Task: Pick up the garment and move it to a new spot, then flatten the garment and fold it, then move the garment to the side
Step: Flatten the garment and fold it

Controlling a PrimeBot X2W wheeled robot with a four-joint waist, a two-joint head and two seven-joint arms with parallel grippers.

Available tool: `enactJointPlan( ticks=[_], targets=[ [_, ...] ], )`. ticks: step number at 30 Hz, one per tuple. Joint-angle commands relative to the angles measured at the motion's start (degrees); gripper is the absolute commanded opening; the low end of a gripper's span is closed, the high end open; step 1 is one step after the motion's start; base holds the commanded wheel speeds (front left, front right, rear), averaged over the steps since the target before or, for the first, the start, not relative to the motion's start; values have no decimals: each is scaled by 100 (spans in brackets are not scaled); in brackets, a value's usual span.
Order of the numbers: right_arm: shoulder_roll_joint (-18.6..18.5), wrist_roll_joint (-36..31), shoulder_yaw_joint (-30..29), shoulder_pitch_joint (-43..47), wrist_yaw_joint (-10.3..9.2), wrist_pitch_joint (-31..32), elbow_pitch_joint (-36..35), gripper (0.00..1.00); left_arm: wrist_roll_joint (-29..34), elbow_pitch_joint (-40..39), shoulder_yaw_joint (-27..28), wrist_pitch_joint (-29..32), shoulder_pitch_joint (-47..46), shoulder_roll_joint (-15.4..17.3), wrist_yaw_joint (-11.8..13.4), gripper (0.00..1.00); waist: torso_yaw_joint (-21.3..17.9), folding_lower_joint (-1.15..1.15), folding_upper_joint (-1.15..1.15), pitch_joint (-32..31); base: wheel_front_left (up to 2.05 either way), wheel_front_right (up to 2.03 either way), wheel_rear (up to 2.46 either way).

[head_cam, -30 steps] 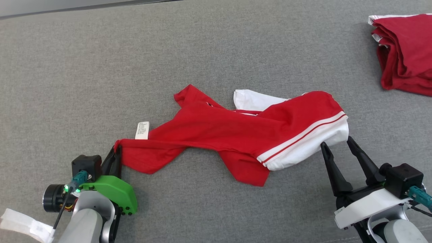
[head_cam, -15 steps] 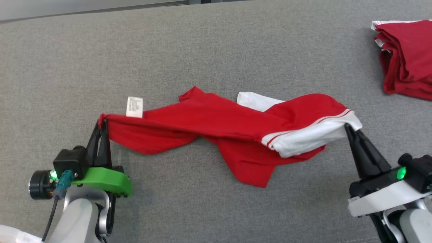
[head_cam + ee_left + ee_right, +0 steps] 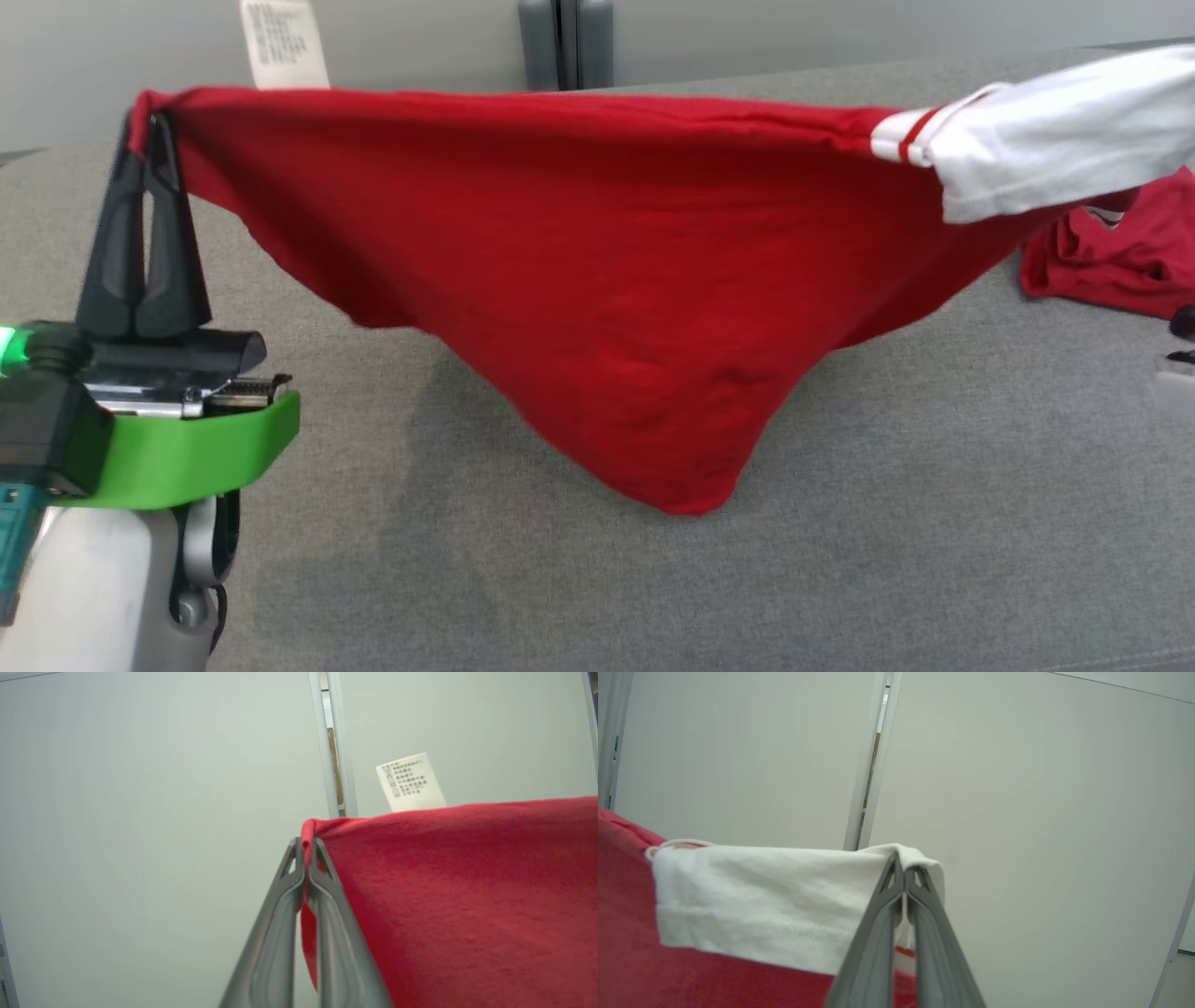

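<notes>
Table [image 3: 934, 560]: grey top across the lower frame.
Garment [image 3: 607, 308]: red, strung across the upper frame between both pincers. Its belly sags to a point at lower centre, possibly brushing the table.
Risk, drag: that low point may catch and bunch when carried.
Risk, pile: the folded red pile [image 3: 1111, 266] at right lies near the sag and could be swept.
Risk, slip: both holds are thin edges, so a hard pull apart may free one.
Left pincer [image 3: 149, 121]: pressed together on the garment's red corner, upper left.
Right pincer [image 3: 903, 868]: pressed together on the garment's white edge.
</notes>
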Motion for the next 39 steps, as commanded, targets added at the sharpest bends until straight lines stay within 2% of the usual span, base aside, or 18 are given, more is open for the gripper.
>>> enactJointPlan(
  ticks=[1, 8, 14, 20, 26, 33, 39],
  targets=[
    [-64, -2, -89, -156, -9, 121, -116, 0, 62, -178, 31, 117, -132, 106, 21, 0, 1, 0, 0, -235, 0, 0, 0],
    [-278, 269, -153, -679, -9, 442, -93, 0, -51, -620, 40, 591, -628, 248, -108, 0, -21, 0, 0, -404, 0, 0, 0],
    [-437, 503, 56, -1305, -10, 491, 490, 0, -318, -85, -74, 777, -1336, 154, -368, 0, -63, 0, 0, -155, 0, 0, 0],
    [-571, 881, 443, -2564, -10, 291, 1600, 0, -537, 1425, -222, 569, -2698, -163, -718, 0, -6, 0, 0, 455, 0, 0, 0],
    [-488, 1240, 1178, -4443, -9, 40, 3010, 0, -642, 3392, -232, 69, -4465, -539, -1045, 0, 3, 0, 0, 1016, 0, 0, 0],
    [101, 1427, 1918, -6126, -9, -540, 4745, 0, -635, 5297, -63, -245, -5837, -661, -1190, 0, -132, 0, 0, 1145, 0, 0, 0],
    [692, 1539, 2728, -6356, -8, -794, 6007, 0, -530, 6582, -102, -288, -5746, -788, -1174, 0, -202, 0, 0, 1252, 0, 0, 0]
  ],
)
